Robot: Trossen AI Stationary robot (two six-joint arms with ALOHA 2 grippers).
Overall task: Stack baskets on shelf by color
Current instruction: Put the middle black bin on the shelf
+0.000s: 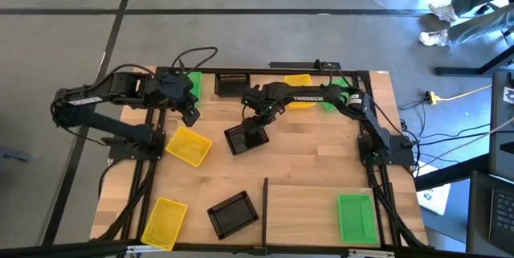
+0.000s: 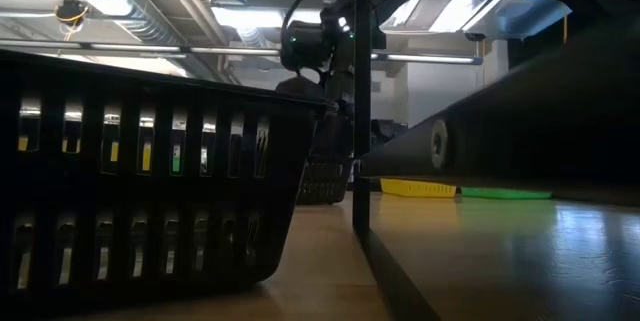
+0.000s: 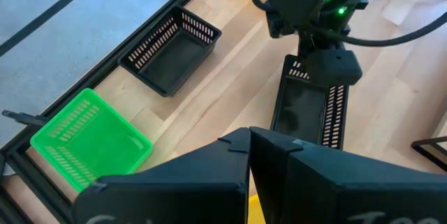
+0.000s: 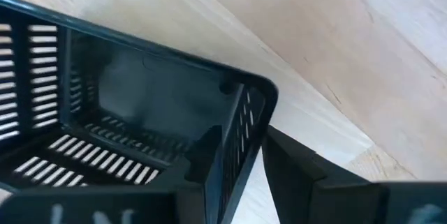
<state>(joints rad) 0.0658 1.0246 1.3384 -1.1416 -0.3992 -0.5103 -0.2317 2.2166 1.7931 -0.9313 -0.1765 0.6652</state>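
Your right tool (image 1: 255, 132) is part open around the wall of a black basket (image 1: 243, 138) near the middle of the table (image 1: 313, 161), one finger (image 4: 209, 155) inside the lattice and one outside. Your left tool (image 1: 191, 116) hangs with its fingers together above the table's left side, beside a yellow basket (image 1: 189, 145). On the shelf (image 1: 309, 214) (the pale panel at the near right) lies one green basket (image 1: 356, 217); another black basket (image 1: 234, 213) sits just left of the shelf.

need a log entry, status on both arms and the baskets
Right end effector part open around black basket wall, mid-table. Left end effector hovers beside, shut, empty. Shelf holds one green basket. Nothing in the way.
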